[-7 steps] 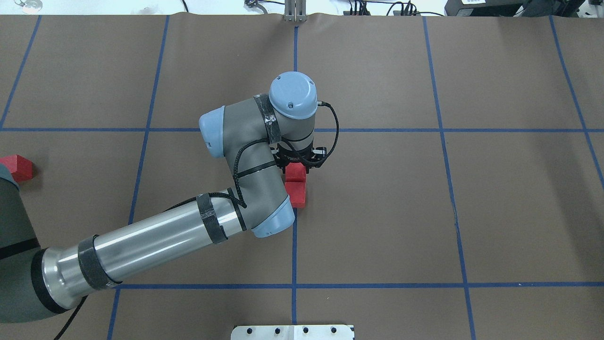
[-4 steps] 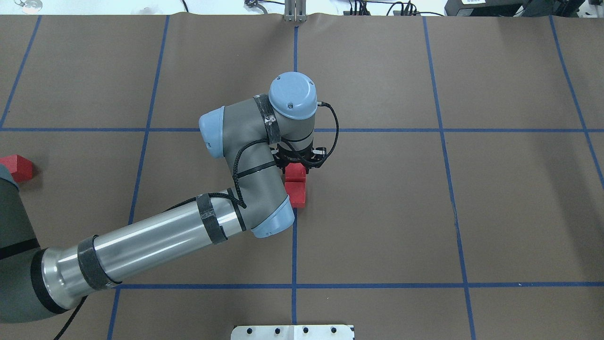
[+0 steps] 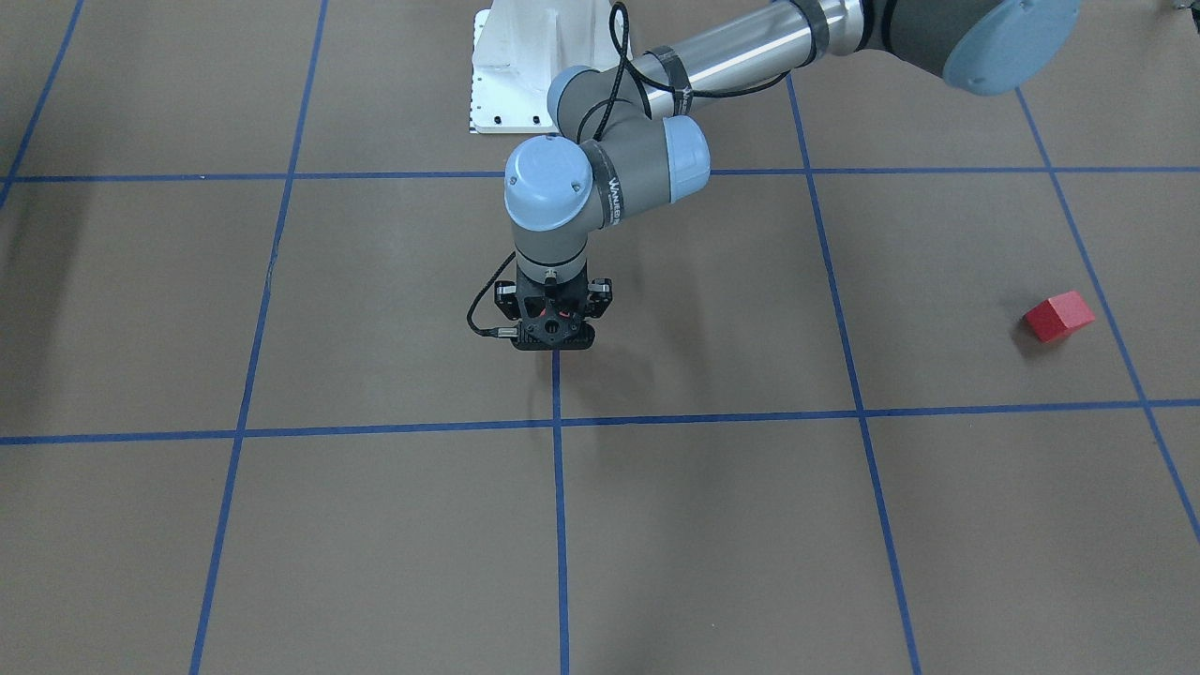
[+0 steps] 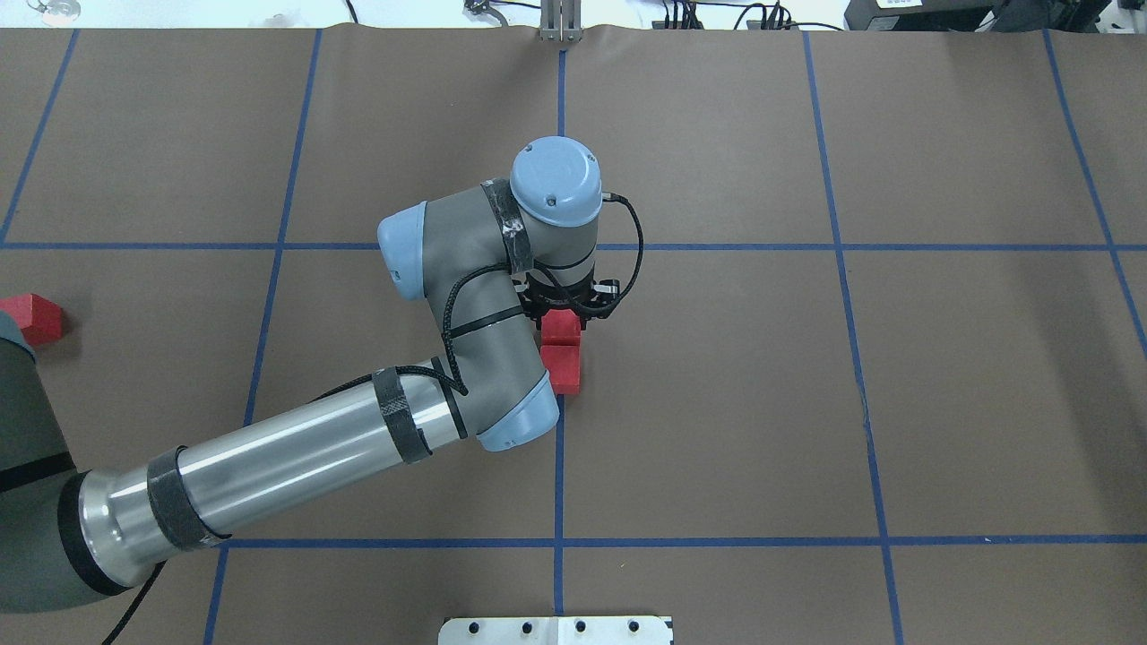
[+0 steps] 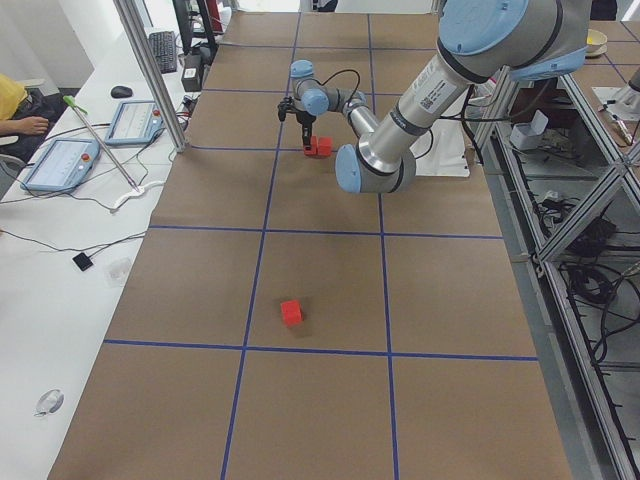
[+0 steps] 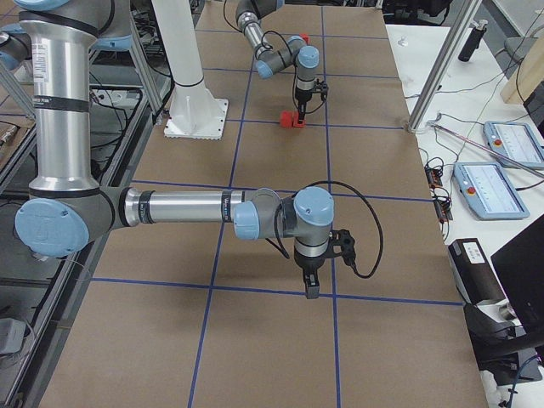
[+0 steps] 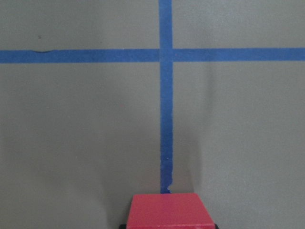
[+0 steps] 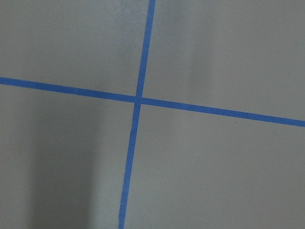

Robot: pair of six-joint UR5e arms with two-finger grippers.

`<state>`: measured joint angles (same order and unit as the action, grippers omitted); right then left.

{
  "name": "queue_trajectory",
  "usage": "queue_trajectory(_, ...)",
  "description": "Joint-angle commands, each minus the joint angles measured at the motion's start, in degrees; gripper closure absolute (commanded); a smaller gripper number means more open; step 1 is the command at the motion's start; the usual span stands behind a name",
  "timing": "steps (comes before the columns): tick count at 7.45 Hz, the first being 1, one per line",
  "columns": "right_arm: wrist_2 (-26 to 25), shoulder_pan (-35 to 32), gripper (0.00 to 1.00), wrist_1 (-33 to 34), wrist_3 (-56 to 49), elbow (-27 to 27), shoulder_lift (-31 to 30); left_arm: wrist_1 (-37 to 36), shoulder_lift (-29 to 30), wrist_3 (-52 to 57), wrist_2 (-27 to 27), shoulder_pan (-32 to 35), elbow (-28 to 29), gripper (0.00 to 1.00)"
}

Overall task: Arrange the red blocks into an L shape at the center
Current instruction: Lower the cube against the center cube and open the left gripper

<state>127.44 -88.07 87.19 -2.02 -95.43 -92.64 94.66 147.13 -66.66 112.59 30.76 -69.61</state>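
Two red blocks lie one behind the other on the blue tape line (image 4: 558, 448) at the center of the brown grid. My left gripper (image 4: 562, 321) stands upright over the farther block (image 4: 562, 328). In the left wrist view, dark fingertips press both sides of that block (image 7: 167, 210), so the gripper looks shut on it. The nearer block (image 4: 564, 369) touches it. The third red block (image 4: 31, 315) lies alone far to the left and also shows in the front view (image 3: 1057, 316). My right gripper (image 6: 310, 291) hangs over a tape crossing far from the blocks; I cannot tell if it is open.
The white base plate (image 4: 556, 630) sits at the near table edge. My left arm's wrist joints hang over the table just left of the two blocks. A metal post (image 5: 150, 70) and operator desks stand beyond the far edge.
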Motion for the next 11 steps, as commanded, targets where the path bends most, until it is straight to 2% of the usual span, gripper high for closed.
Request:
queue_trajectory(1, 0.0, 0.0, 0.01, 0.0, 0.0, -0.02, 0.09, 0.0, -0.09, 0.13, 0.0, 0.0, 0.0, 0.34)
queue_trajectory(2, 0.0, 0.0, 0.01, 0.0, 0.0, -0.02, 0.09, 0.0, -0.09, 0.13, 0.0, 0.0, 0.0, 0.3)
queue_trajectory(3, 0.0, 0.0, 0.01, 0.0, 0.0, -0.02, 0.09, 0.0, -0.44, 0.22, 0.0, 0.0, 0.0, 0.19)
queue_trajectory(4, 0.0, 0.0, 0.01, 0.0, 0.0, 0.07, 0.09, 0.0, -0.44, 0.39, -0.17, 0.0, 0.0, 0.02)
queue_trajectory(6, 0.0, 0.0, 0.01, 0.0, 0.0, -0.02, 0.09, -0.17, -0.35, 1.35, 0.09, 0.7, -1.13, 0.01)
queue_trajectory(8, 0.0, 0.0, 0.01, 0.0, 0.0, -0.02, 0.09, -0.79, -1.83, 5.65, 0.53, 1.75, -7.18, 0.01)
queue_trajectory(9, 0.0, 0.0, 0.01, 0.0, 0.0, 0.07, 0.09, -0.79, -5.33, 9.32, 0.61, 2.54, -11.64, 0.01)
queue_trajectory(11, 0.0, 0.0, 0.01, 0.0, 0.0, 0.07, 0.18, -0.79, -18.74, 20.02, 0.88, 5.08, -24.63, 0.01)
